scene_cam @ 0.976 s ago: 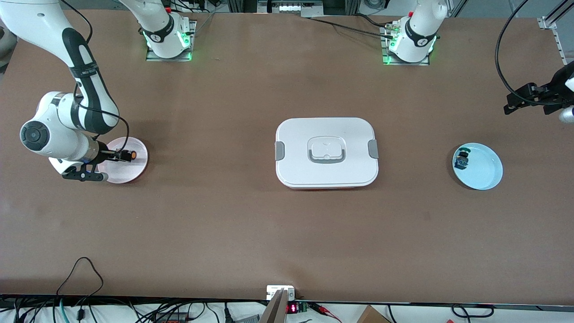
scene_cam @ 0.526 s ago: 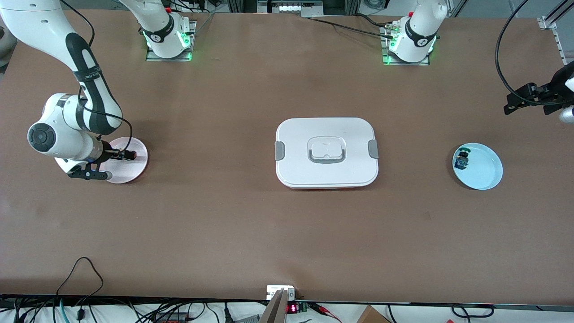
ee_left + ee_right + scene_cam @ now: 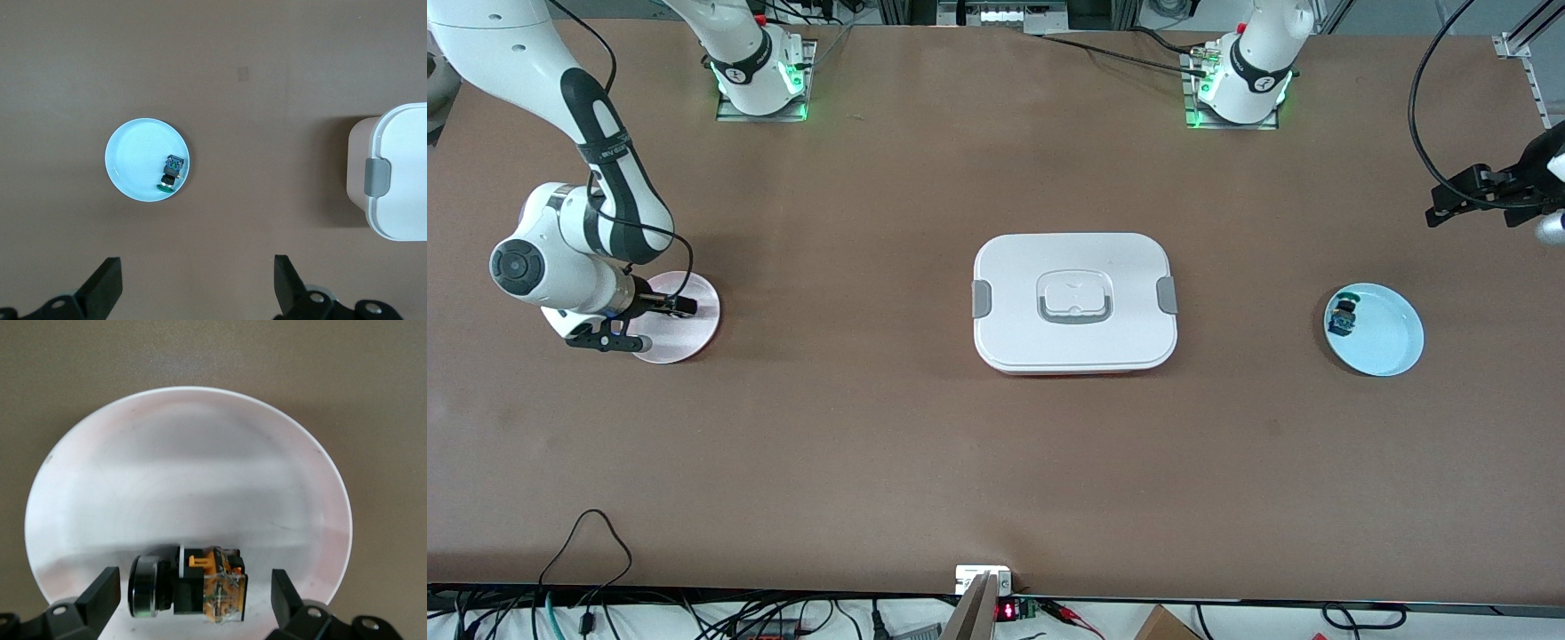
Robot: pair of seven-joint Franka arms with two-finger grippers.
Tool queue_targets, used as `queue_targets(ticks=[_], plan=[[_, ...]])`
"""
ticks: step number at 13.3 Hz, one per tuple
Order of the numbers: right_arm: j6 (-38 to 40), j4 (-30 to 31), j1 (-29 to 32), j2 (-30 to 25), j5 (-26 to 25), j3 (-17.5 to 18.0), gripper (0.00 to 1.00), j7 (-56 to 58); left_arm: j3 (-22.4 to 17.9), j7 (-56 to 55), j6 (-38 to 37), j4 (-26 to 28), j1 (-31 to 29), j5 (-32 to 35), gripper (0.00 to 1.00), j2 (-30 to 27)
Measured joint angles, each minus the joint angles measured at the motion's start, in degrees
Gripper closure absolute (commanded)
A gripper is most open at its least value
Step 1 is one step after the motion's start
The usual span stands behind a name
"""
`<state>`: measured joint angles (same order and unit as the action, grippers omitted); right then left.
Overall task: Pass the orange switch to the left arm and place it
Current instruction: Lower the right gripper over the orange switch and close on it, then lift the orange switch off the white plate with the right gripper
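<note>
orange switch [image 3: 187,590] lying on its side in the pink plate [image 3: 187,453] at the right arm's end | right gripper [image 3: 193,597] spread wide around it, not yet gripping | left gripper [image 3: 197,283] spread, empty, waiting high above the table near the blue plate [image 3: 133,160] | looks light, rigid, likely slippery; pinch the square black body.

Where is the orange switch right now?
The orange switch lies on the pink plate at the right arm's end of the table, between the open fingers of the right gripper.
</note>
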<state>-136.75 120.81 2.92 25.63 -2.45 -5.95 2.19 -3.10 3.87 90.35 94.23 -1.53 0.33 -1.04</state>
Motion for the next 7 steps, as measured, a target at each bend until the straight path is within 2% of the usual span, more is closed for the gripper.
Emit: queue_targets(ticks=[7], plan=[[-0.8,1.0,0.0,0.5,0.0,0.0,0.0,0.0,0.0,0.0,0.0,0.0,0.0,0.0,0.0,0.0]])
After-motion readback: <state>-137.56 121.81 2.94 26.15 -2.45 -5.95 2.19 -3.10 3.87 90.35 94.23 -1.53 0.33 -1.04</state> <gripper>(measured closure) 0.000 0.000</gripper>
